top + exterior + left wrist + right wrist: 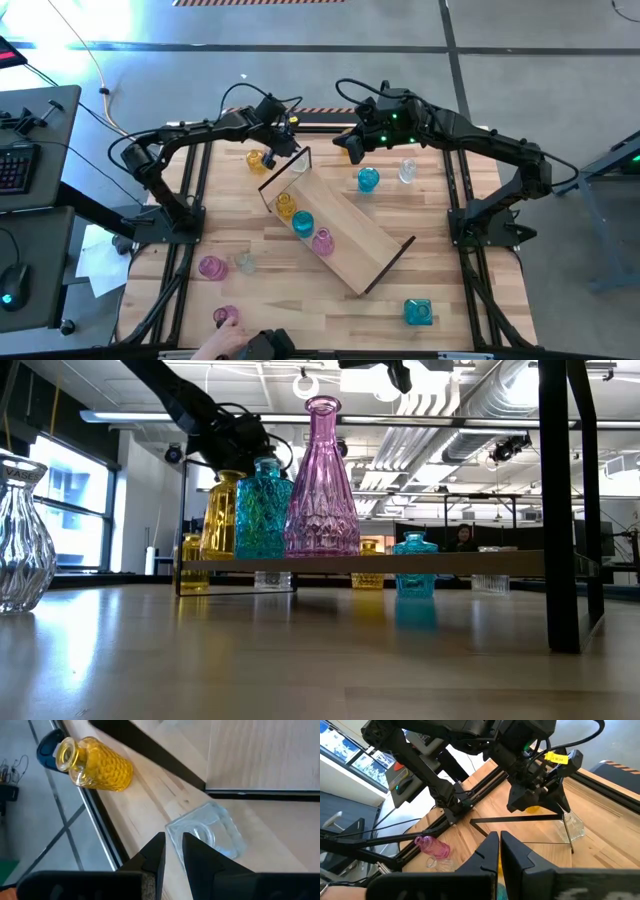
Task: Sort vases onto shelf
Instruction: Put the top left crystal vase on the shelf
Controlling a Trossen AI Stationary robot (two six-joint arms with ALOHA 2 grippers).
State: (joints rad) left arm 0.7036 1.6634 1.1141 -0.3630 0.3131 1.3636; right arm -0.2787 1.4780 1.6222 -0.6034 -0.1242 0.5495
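**Left gripper above a clear vase at the far end of the shelf**

The left gripper (pixel 173 851) is nearly shut, its fingers above a clear vase (pixel 207 832) by the shelf's (pixel 345 225) far end, near the bench's far edge. I judge a lift onto the board comes next. A yellow vase (pixel 97 764) lies close; the black frame loop may obstruct. The right gripper (pixel 499 851), fully shut and empty, hovers nearby.

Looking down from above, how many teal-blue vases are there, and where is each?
3. One teal vase stands on the shelf; a second sits on the table beyond the shelf; a third sits near the table's front right corner. Others may be hidden.
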